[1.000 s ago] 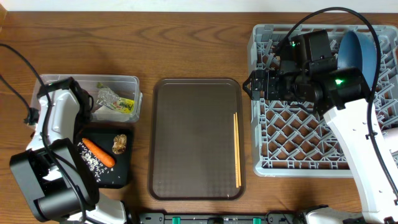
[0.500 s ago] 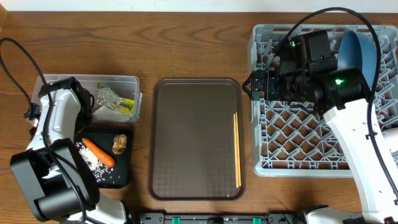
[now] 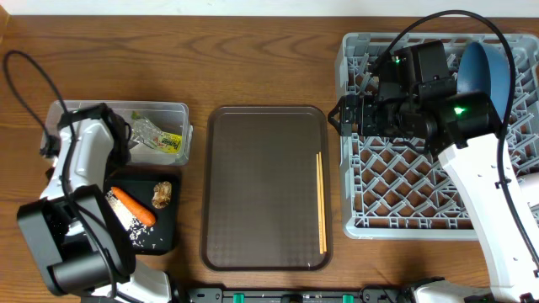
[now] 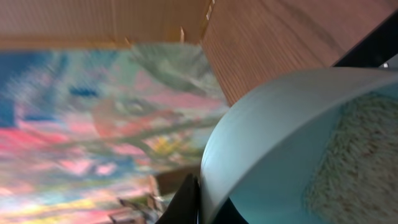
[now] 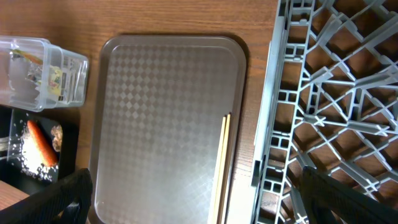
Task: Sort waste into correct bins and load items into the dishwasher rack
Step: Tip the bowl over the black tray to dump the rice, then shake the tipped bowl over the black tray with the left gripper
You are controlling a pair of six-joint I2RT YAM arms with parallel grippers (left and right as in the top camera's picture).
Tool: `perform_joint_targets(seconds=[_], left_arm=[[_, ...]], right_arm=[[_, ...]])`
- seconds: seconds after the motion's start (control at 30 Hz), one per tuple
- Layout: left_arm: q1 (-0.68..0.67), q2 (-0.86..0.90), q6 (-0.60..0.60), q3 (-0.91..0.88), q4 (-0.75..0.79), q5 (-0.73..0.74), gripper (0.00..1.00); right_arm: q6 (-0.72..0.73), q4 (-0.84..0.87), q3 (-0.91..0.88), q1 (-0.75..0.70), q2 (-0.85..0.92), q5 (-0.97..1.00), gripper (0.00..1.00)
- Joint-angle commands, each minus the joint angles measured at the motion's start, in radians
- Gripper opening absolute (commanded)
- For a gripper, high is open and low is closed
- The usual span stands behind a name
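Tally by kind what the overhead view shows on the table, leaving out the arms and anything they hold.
Holders: 4 (clear tub, black tray, brown tray, grey rack)
Waste: 4 (crumpled paper, carrot, brown scrap, rice)
Tableware: 2 (blue plate, chopstick pair)
Total: 10

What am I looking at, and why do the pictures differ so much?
Two robot arms at a table. One camera looks down from above; one sits on each wrist. From above: the left arm by a clear tub holding a wrapper and a black tray with a carrot, rice and a scrap. A brown tray carries chopsticks. The right gripper, open, hovers at the grey rack's edge, where a blue plate stands. The left wrist's blurred picture shows a pale bowl with grains inside, probably held.
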Motion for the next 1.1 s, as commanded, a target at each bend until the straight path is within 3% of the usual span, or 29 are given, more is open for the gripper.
perform_joint_targets(seconds=[0.0,0.13,0.23,0.33,0.47,0.57,0.67,0.77,0.87,1.0,1.07], left_arm=[[-0.028,0.016,0.04,-0.001,0.007,-0.022,0.06],[-0.045,0.018,0.114,-0.003,0.024,-0.154,0.06],[-0.06,0.017,0.102,-0.003,0.036,-0.034,0.06],[-0.059,0.018,0.208,-0.002,0.042,-0.266,0.06],[-0.075,0.011,0.17,0.003,0.053,-0.1,0.06],[-0.074,0.016,0.228,0.003,0.053,-0.251,0.06],[-0.095,0.009,0.141,0.001,0.06,-0.033,0.06],[-0.09,0.02,0.243,-0.006,0.058,-0.282,0.06],[-0.112,0.009,0.187,-0.004,0.077,-0.046,0.06],[-0.106,0.018,0.281,-0.012,0.083,-0.275,0.06],[-0.11,0.008,0.265,-0.012,0.084,-0.122,0.06]], right_arm=[[-0.013,0.003,0.003,0.012,0.003,-0.008,0.99],[-0.013,0.006,0.003,0.012,0.003,-0.008,0.99],[-0.012,0.006,0.003,0.012,0.003,-0.008,0.99],[-0.013,0.002,0.003,0.012,0.003,-0.008,0.99],[-0.013,0.006,0.003,0.012,0.003,-0.008,0.99],[-0.013,0.006,0.003,0.012,0.003,-0.008,0.99],[-0.013,0.014,0.003,0.012,0.003,-0.008,0.99],[-0.013,0.021,0.003,0.012,0.003,-0.008,0.99],[-0.012,0.026,0.003,0.012,0.003,-0.008,0.99],[-0.013,0.023,0.003,0.012,0.002,-0.008,0.99],[-0.013,0.02,0.003,0.012,0.002,-0.008,0.99]])
